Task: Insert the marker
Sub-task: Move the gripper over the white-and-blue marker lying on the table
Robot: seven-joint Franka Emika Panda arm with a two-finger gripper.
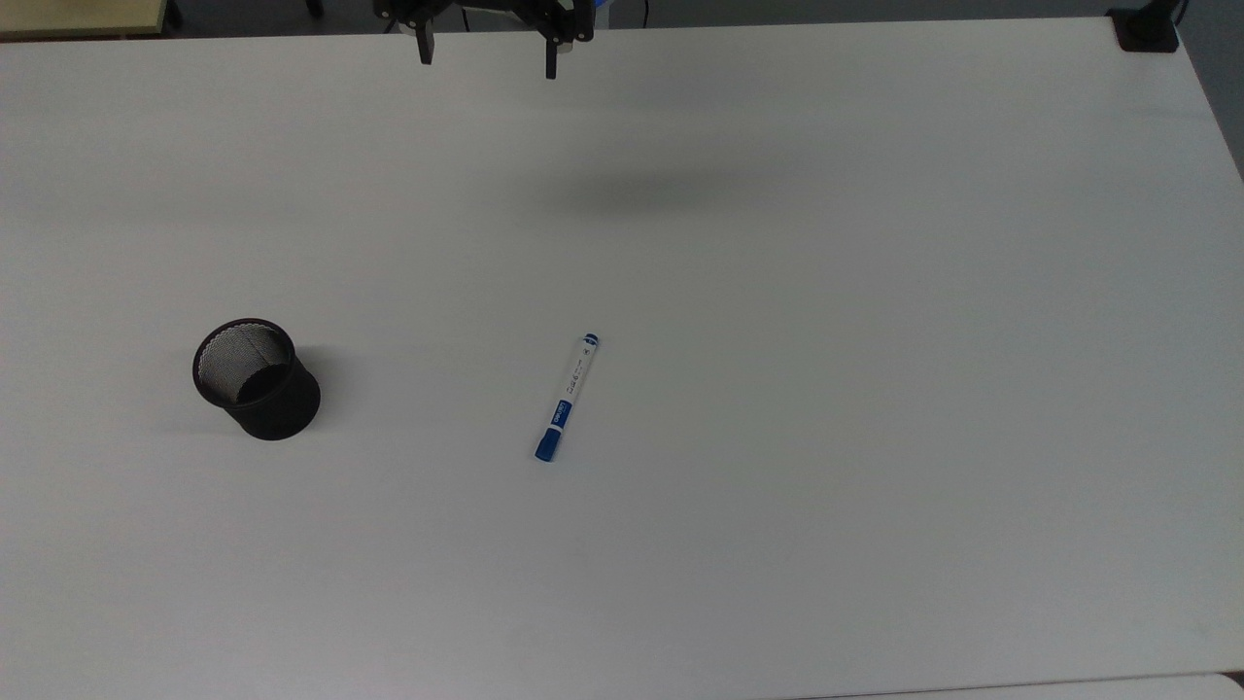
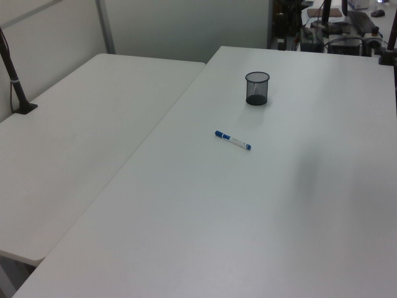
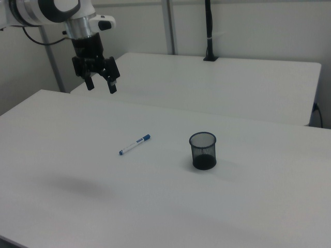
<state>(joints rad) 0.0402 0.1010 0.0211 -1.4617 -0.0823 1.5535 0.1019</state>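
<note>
- One marker (image 1: 567,397) lies flat on the white table (image 1: 777,292), near the middle of the top view, blue cap toward the lower edge of the frame, small blue tip toward the upper edge. Nothing touches it.
- In the right view the marker (image 3: 134,144) sits left of centre; in the left view the marker (image 2: 233,140) sits a little above centre.
- One black mesh cup (image 1: 257,378) stands upright with its mouth open, well apart from the marker, at the top view's left.
- One gripper (image 1: 488,60) hangs at the upper edge of the top view, fingers spread apart and holding nothing, high above the table.
- The right view has the gripper (image 3: 101,85) at upper left, pointing down, below the white wrist.
- The left view adds a second white table (image 2: 80,136) alongside, and the cup (image 2: 257,88) at upper centre.
- The right view adds a black post (image 3: 209,31) standing on that second table.
</note>
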